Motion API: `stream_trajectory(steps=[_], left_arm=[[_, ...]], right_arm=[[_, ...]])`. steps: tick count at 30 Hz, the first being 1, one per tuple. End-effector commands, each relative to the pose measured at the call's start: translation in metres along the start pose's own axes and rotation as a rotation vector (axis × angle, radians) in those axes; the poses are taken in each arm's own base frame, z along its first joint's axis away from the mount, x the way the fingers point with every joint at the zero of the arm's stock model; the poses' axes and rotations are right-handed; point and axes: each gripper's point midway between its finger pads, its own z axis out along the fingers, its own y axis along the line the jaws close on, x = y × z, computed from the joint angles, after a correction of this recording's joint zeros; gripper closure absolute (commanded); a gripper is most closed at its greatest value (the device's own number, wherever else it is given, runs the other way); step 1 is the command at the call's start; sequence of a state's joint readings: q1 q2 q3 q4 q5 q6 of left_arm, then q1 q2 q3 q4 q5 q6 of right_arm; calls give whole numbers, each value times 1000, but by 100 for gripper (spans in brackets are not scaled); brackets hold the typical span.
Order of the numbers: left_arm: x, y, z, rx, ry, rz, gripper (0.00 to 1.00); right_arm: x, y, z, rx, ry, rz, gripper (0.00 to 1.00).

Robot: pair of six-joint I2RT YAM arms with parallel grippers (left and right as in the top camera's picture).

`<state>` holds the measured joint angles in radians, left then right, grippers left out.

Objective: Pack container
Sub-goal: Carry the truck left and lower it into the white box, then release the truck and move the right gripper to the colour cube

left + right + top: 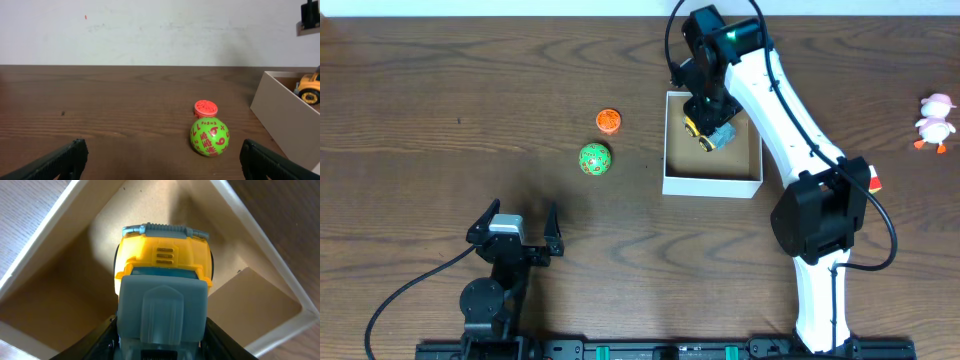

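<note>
Overhead, right gripper (708,124) releases yellow truck (720,137) inside container (712,186), near its far wall.

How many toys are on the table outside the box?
3: a green ball and an orange disc left of the container, a pink figure far right. A red-white scrap beside the right arm may be a fourth.

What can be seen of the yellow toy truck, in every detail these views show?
The toy truck looks plastic: yellow body with vent slots, grey-blue bumper in front, grey-blue bed behind, dark wheels at the sides. It is inside the container, with the right gripper opening around its grey-blue rear. Whether its wheels touch the cardboard floor cannot be told.
</note>
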<state>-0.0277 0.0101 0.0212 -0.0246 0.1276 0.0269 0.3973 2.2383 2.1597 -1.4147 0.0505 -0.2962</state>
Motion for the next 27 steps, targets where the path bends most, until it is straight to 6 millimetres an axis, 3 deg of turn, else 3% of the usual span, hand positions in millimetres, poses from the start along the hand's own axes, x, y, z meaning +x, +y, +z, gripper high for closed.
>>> stream_trajectory(steps=[1, 8, 16, 19, 21, 24, 27], left_arm=[[15, 0, 1, 7, 45, 2, 2], [15, 0, 1, 8, 46, 2, 2], [15, 0, 1, 7, 45, 2, 2], [15, 0, 1, 7, 45, 2, 2], [15, 0, 1, 7, 45, 2, 2], [15, 0, 1, 7, 45, 2, 2], [15, 0, 1, 7, 45, 2, 2]], right_arm=[[4, -5, 8, 8, 18, -18, 49], [1, -6, 20, 12, 8, -10, 36], [-12, -11, 9, 30, -54, 59, 23], [-24, -16, -21, 47, -122, 106, 18], [-33, -22, -49, 60, -184, 145, 1], [-37, -37, -97, 101, -280, 210, 1], [-15, -72, -136, 225, -306, 306, 1]])
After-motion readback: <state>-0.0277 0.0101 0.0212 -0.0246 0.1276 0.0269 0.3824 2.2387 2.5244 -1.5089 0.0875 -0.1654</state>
